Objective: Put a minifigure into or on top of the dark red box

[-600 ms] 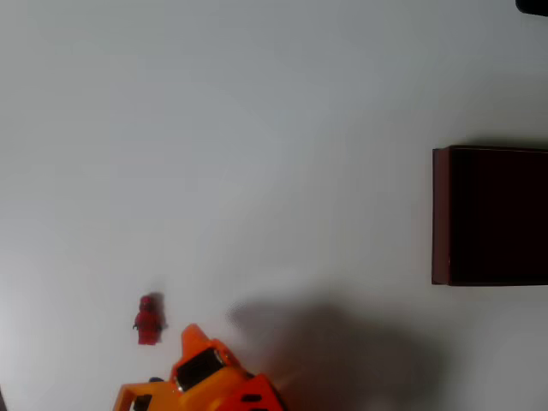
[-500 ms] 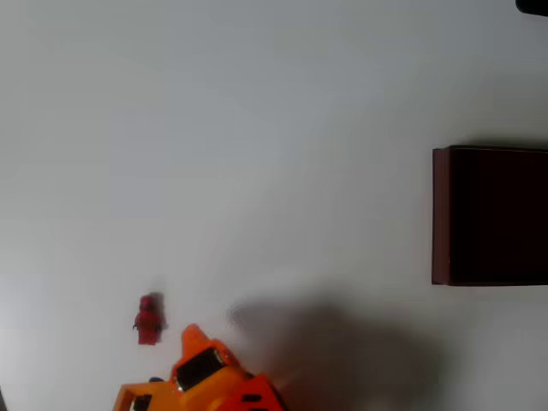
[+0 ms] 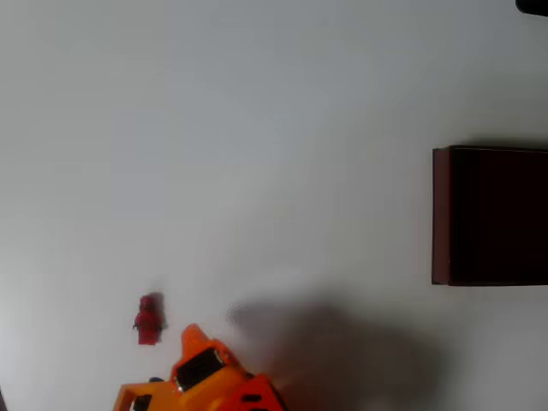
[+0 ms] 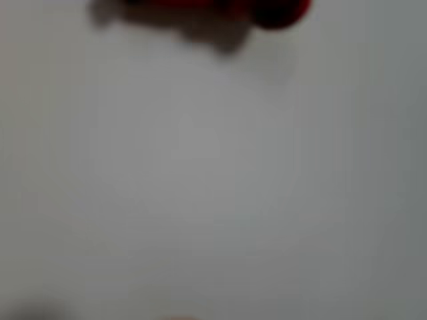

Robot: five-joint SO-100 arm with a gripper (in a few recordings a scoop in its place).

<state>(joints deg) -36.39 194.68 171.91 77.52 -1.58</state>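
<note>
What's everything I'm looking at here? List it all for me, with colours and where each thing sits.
minifigure: one, red with black hands, lying on the table at lower left of the overhead view; a blurred red shape at the top edge of the wrist view is likely the same figure.
dark red box: one, maroon walls with a near-black inside, at the right edge of the overhead view, cut off by the frame, far from the figure.
table: one, white, under everything.
dark object: one, black, top right corner, too cut off to identify.
gripper: one, orange, bottom edge of the overhead view, just right of the figure, not touching it.
</note>
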